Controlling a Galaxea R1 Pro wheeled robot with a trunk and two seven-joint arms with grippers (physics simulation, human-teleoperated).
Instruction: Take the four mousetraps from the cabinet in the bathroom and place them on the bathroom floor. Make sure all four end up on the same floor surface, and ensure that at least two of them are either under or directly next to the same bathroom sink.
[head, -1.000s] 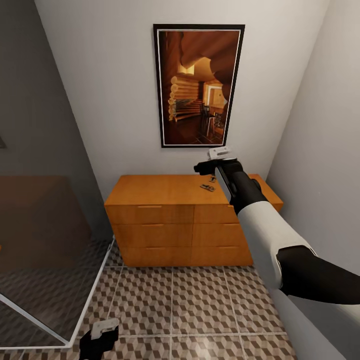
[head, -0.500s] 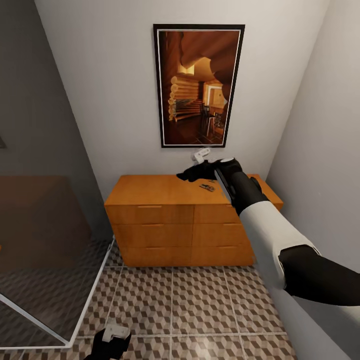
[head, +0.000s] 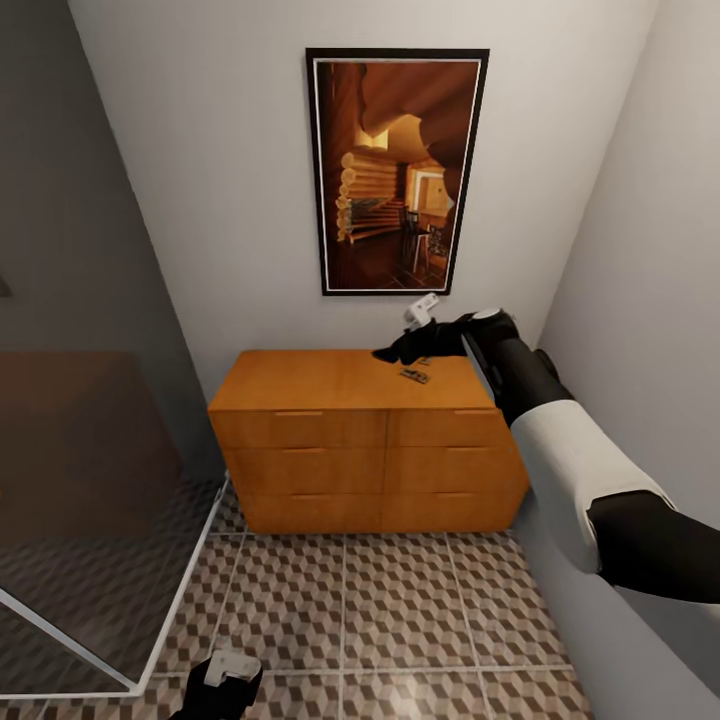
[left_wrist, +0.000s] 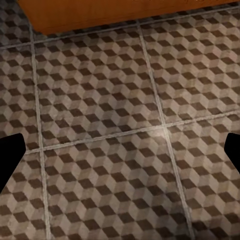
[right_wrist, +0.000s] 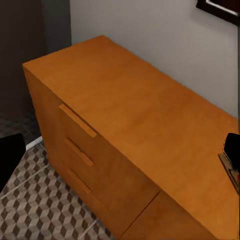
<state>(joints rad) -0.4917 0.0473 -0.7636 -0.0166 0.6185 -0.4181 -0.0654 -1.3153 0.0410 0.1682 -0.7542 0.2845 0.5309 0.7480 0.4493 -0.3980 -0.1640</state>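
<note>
Right gripper (head: 392, 353) is held low over the cabinet (head: 330, 380); whether it is apart cannot be told. A mousetrap (head: 414, 376) lies just beside it. It should be lowered slowly and centred on the trap.

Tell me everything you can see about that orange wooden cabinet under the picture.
The cabinet is low and wide, of smooth orange-brown wood, standing on the patterned tile floor against the pale wall, below a framed picture. Its front shows three rows of flat drawers, all shut, with slim bar handles. At least two mousetraps, small and dark, lie on its top towards the right. The right gripper hovers just above the top beside them; whether it touches the wood cannot be told.
</note>
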